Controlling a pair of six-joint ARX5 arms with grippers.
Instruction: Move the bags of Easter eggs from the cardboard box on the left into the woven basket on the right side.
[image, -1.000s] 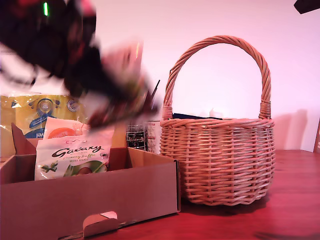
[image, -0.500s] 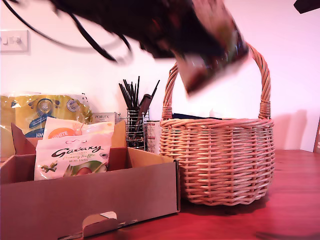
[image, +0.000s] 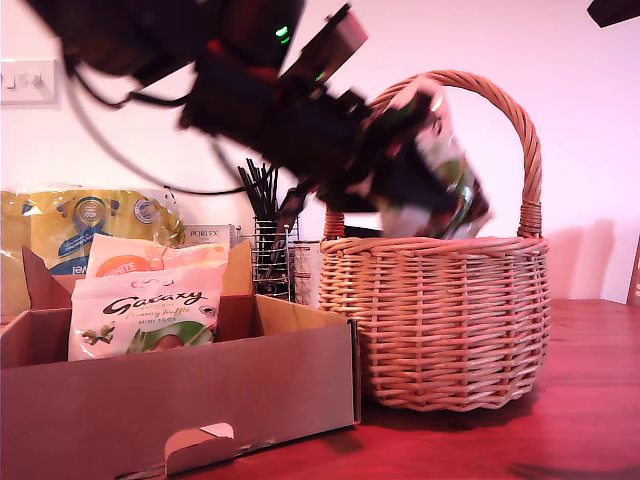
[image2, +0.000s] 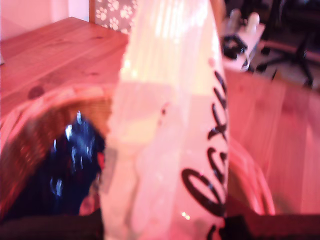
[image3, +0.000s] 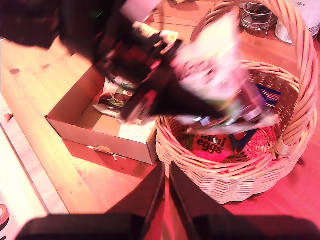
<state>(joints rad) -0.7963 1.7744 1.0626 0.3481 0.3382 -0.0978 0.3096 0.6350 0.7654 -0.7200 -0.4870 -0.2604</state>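
my first tool (image: 400, 190) is clamped on a white galaxy bag (image: 440, 170) (image2: 170, 130), hanging over the open basket (image: 440, 320) under its handle. my second tool (image3: 165, 200) has its jaws nearly together, holding nothing. another galaxy bag (image: 145, 320) stands in the cardboard box (image: 180, 400).

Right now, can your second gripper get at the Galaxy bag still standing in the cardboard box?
Probably yes. My second gripper hangs above the table, jaws nearly closed and empty. The Galaxy bag stands uncovered in the open-topped cardboard box, while my first gripper is over the woven basket.
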